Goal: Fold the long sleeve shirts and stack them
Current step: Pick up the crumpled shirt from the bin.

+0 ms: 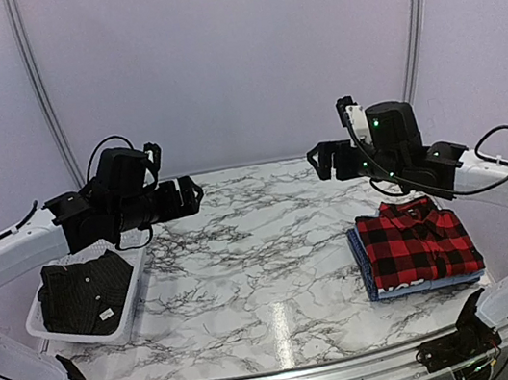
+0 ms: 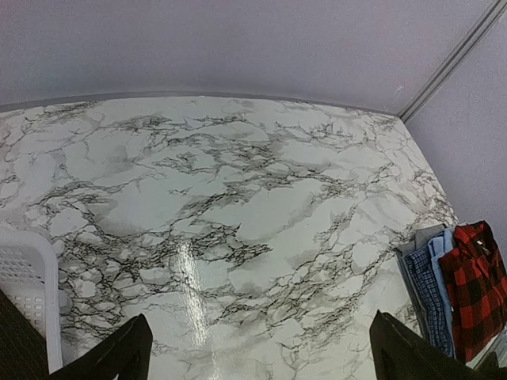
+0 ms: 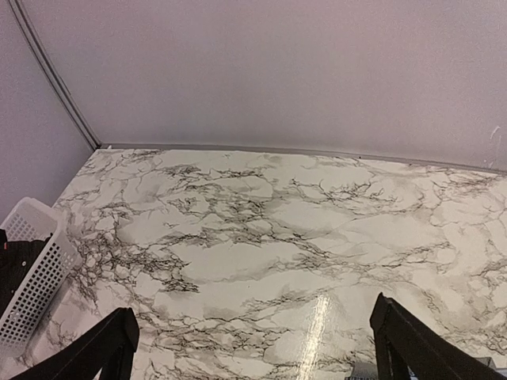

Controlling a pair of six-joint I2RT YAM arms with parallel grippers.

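Nearest me, the white mesh basket is cradling the black pinstriped shirt, which is lying roughly folded inside it and covering most of its floor. Well apart from the basket, across the marble table to its right, the red plaid shirt is sitting folded on top of the folded blue shirt, whose edge is showing on the side facing the basket. Farther back, I am hovering my left gripper above the basket's far right corner and my right gripper well to the basket's right, beyond the stack. Both pairs of jaws are standing wide apart and gripping nothing.

I am judging the black shirt to be light, soft and limp. It is going to sag from whatever point I lift, and thin cloth is likely to slip out of a shallow pinch. The shoulders beside the collar are looking like the best holds, one per gripper, each taking a good bite of doubled fabric.
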